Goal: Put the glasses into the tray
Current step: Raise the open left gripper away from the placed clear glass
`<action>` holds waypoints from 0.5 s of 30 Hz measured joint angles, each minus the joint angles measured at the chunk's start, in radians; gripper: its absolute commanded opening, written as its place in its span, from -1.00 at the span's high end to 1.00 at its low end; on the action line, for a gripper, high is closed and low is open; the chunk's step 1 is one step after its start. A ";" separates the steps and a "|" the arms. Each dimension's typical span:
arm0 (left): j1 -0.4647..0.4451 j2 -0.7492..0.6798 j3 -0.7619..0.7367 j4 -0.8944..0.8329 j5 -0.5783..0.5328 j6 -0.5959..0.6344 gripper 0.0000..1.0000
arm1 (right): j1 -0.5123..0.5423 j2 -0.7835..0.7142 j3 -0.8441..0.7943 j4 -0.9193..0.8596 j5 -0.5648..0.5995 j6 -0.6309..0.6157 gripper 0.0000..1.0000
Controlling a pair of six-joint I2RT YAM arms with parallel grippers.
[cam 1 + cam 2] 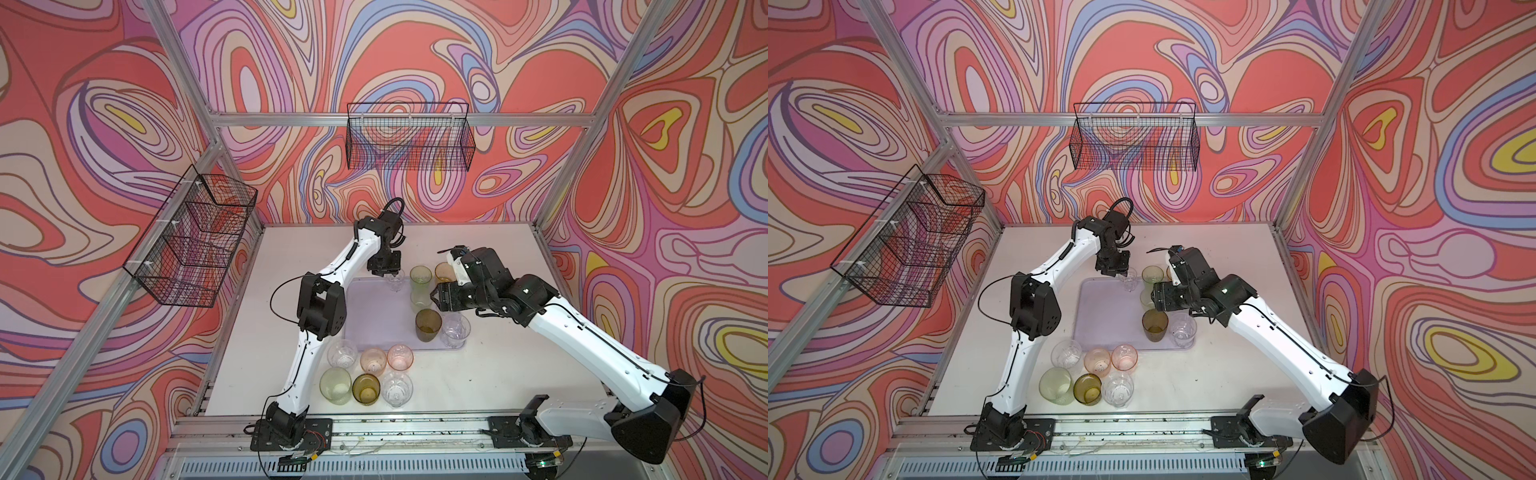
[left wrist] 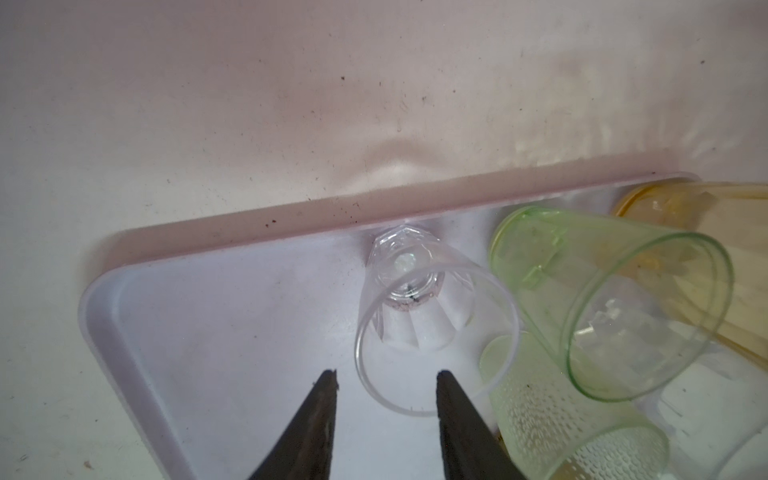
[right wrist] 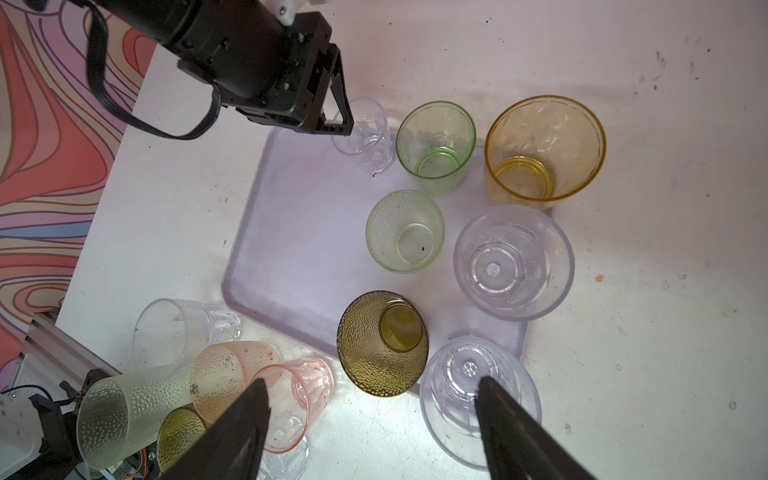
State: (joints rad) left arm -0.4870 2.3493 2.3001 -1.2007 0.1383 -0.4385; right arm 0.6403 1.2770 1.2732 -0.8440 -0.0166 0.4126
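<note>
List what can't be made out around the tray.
- Top views: the right hand covers the large clear glass and part of the amber glass.
- Left wrist view: the amber glass runs off the picture edge.
- Right wrist view: the front clear glass hides behind the pink glass.
- Unclear whether the left hand touches the small clear glass.

- On the glasses (image 3: 405, 230): no legible text, label or brand.
- On the tray (image 3: 291, 232): no readable marking.
- On the wire baskets (image 1: 409, 137) and counter (image 1: 519, 374): no lettering, number or sign legible.
</note>
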 measured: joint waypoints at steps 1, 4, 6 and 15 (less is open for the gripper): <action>0.000 -0.013 -0.007 0.000 0.000 0.000 0.12 | 0.000 0.000 0.000 0.001 0.000 0.000 -0.62; 0.000 -0.064 -0.033 0.005 0.000 0.001 0.12 | 0.000 0.000 0.000 0.006 0.000 0.000 -0.62; 0.000 -0.099 -0.055 0.011 -0.001 0.002 0.12 | 0.000 0.000 0.000 0.010 0.000 0.000 -0.62; -0.004 -0.224 -0.180 0.024 -0.008 0.019 0.12 | 0.000 0.000 -0.003 0.059 -0.003 -0.010 -0.63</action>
State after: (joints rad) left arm -0.4908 2.1254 2.1201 -1.1767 0.1307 -0.4191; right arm 0.6403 1.2770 1.2705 -0.7849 -0.0200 0.4026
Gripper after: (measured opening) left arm 0.443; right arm 0.814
